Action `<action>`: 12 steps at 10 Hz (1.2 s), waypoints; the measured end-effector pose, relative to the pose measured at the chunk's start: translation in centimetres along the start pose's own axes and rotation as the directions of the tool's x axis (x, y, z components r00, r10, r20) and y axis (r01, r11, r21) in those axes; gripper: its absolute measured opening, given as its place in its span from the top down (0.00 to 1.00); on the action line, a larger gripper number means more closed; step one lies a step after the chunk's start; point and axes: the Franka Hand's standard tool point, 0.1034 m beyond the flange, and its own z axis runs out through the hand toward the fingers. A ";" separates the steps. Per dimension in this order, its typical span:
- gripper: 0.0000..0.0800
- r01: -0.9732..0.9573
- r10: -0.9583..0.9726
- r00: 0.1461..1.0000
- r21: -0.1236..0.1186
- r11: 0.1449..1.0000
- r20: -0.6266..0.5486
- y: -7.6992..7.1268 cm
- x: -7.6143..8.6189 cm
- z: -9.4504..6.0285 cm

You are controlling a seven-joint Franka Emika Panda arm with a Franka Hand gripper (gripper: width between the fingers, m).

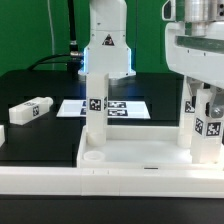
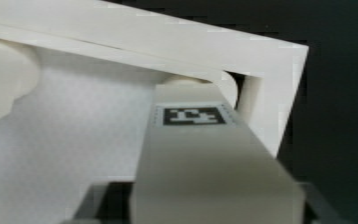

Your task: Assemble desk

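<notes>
The white desk slab (image 1: 140,158) lies at the front, rim up. One white leg (image 1: 95,118) stands upright in its corner on the exterior view's left. My gripper (image 1: 203,98) hangs over the slab's corner on the exterior view's right, shut on another tagged leg (image 1: 210,128) that it holds upright with its lower end at the slab. In the wrist view that leg (image 2: 197,150) runs from my gripper (image 2: 197,208) toward the slab's rim corner (image 2: 247,55). A third leg (image 1: 30,110) lies loose on the black table at the exterior view's left. I cannot see a fourth leg clearly.
The marker board (image 1: 120,106) lies flat on the black table behind the slab. The robot's white base (image 1: 105,45) stands behind it. A long white rail (image 1: 40,183) runs along the front edge.
</notes>
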 end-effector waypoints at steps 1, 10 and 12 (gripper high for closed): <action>0.44 0.028 -0.028 1.000 -0.001 1.000 -0.001 0.0 0.0 0.0; 0.19 0.741 -0.741 0.670 -0.032 0.671 -0.035 -0.5 -1.8 -0.1; 0.19 0.813 -0.814 0.580 -0.041 0.581 -0.034 -0.5 -2.0 -0.1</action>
